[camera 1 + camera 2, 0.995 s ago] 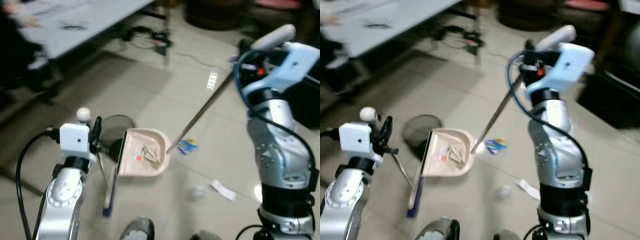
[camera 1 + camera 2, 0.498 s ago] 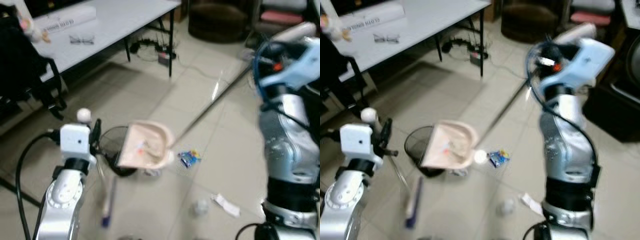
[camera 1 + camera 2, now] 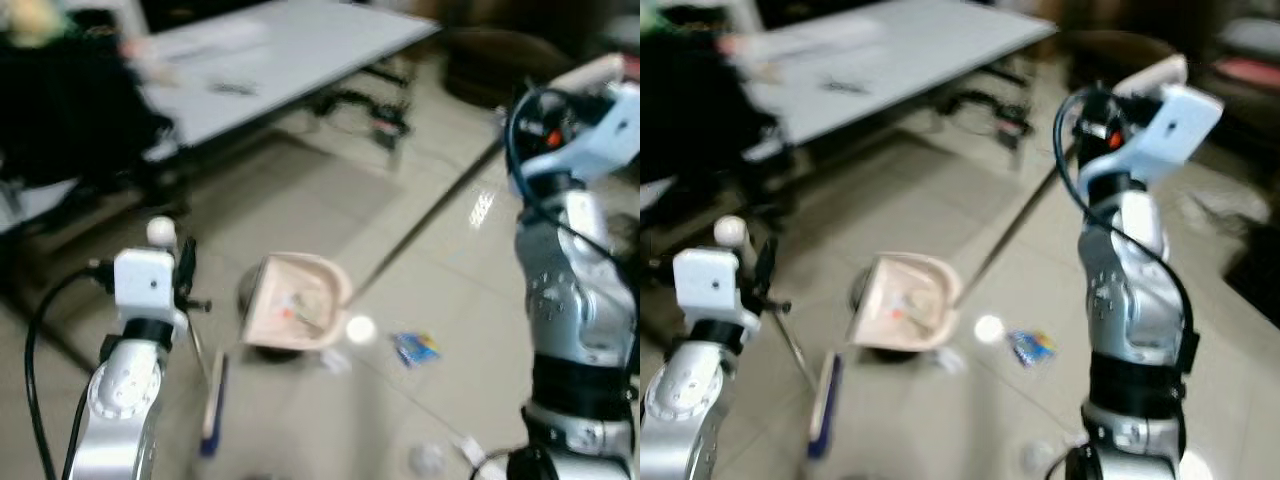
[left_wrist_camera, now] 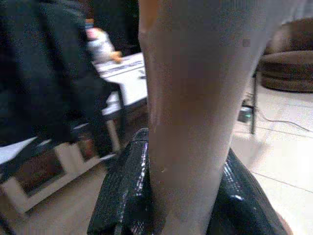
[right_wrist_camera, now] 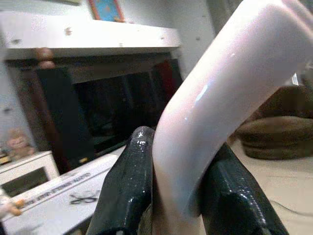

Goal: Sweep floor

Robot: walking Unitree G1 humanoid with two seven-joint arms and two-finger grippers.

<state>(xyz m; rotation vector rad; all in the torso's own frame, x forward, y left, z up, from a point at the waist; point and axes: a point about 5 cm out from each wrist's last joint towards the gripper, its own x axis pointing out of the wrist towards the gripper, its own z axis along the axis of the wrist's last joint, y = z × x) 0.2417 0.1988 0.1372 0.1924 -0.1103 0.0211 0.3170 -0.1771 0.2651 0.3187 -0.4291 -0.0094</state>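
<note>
My right gripper (image 5: 168, 196) had both black fingers (image 5: 129, 181) closed tight around the pale curved handle (image 5: 215, 98) of the long-handled dustpan (image 3: 295, 302), held high at my right shoulder. The thin metal shaft (image 3: 425, 225) ran down and across to the pan, which hung tilted over the dark round bin (image 3: 862, 296) with scraps (image 3: 292, 308) in its scoop. My left gripper (image 4: 166, 196) was clamped on the broom's pale handle (image 4: 195, 88); the broom (image 3: 212, 400) itself slanted down to a blue head near the floor.

The pan seemed light plastic, but on so long a shaft it would swing and twist easily — I judged the glossy handle slippery, so the grip belonged right at the bend, where the curve stops it from rotating. The broom handle felt stiff and safe to hold high.

Against half a second ago, the whole view had shifted and blurred, so my head had moved — the table (image 3: 290, 50) sat more central. The pan had moved farther over the bin, and the blue wrapper (image 3: 416, 348), white ball (image 3: 360, 328) and other litter remained on the tiles (image 3: 330, 200).
</note>
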